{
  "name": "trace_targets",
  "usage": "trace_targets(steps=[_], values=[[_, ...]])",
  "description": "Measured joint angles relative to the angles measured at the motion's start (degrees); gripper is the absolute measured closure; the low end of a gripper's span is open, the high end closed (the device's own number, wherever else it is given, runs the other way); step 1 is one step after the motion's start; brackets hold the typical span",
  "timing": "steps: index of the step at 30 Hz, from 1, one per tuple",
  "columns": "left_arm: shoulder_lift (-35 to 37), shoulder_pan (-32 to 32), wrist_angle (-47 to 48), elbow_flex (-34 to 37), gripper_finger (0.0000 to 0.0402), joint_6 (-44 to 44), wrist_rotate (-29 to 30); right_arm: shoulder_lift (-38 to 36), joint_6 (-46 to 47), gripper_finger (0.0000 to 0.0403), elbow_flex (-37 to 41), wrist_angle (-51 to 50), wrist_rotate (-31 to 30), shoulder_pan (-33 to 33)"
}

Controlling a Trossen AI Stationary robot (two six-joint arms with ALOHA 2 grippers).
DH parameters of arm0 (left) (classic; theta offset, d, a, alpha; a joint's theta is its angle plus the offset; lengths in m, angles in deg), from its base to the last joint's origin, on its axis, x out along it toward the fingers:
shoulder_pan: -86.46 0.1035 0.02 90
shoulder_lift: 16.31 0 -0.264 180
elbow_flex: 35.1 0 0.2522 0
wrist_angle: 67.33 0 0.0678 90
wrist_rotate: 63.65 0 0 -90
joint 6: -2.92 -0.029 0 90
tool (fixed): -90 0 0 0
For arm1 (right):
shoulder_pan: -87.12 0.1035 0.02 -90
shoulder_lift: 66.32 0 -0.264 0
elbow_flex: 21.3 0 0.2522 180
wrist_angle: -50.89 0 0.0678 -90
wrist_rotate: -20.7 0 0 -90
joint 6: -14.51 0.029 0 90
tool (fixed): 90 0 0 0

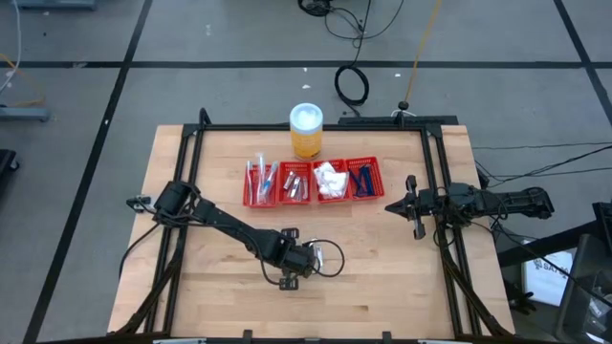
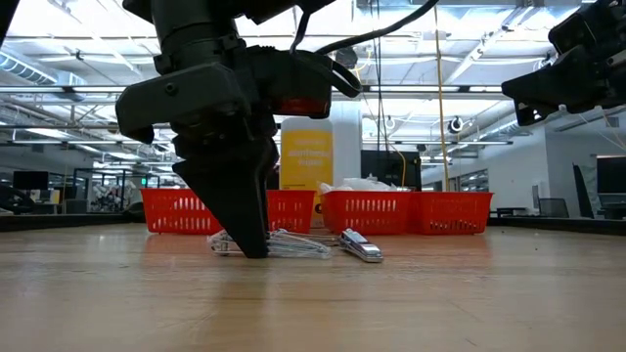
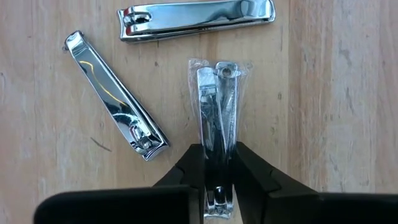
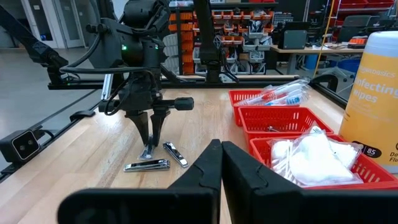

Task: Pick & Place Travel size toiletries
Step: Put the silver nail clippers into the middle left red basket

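Observation:
Three silvery nail clippers lie on the wooden table near its front middle. One clipper in clear wrap [image 3: 216, 106] sits between the fingers of my left gripper [image 3: 219, 180], which is shut on it and points down at the table [image 2: 249, 235]. Two bare clippers [image 3: 115, 93] [image 3: 196, 18] lie flat beside it, apart from the fingers. The group also shows in the right wrist view [image 4: 155, 158]. My right gripper [image 4: 221, 152] is shut and empty, above the table's right side [image 1: 392, 205]. My left gripper pinches the wrapped clipper by its two long sides, near one end [image 3: 217, 165], between its two fingers [image 3: 252, 171]. The fingers come from above, pointing down, and lie along the clipper. The clipper's other end [image 3: 219, 68] rests on the table.
A red four-compartment tray [image 1: 287, 203] with small items stands at the table's far middle, an orange jar with a white lid [image 1: 306, 129] behind it. A black frame [image 1: 435, 153] runs along the table's sides. Bare wood lies in front of the left gripper.

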Motion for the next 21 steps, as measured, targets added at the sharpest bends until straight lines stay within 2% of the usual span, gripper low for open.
trace_targets(steps=[9,14,21], values=[[0.0,-0.05,-0.99,0.06,0.0364,0.22,-0.14,0.0,0.03,0.0403,0.0,0.0,0.0,0.0],[0.29,-0.6,-2.6,-0.26,0.036,-2.55,-0.89,0.0,0.04,0.0403,0.0,0.0,0.0,0.01],[4.47,-1.14,-2.38,-0.07,0.0364,-1.79,-1.7,-0.01,-0.09,0.0403,0.0,-0.04,0.0,0.01]])
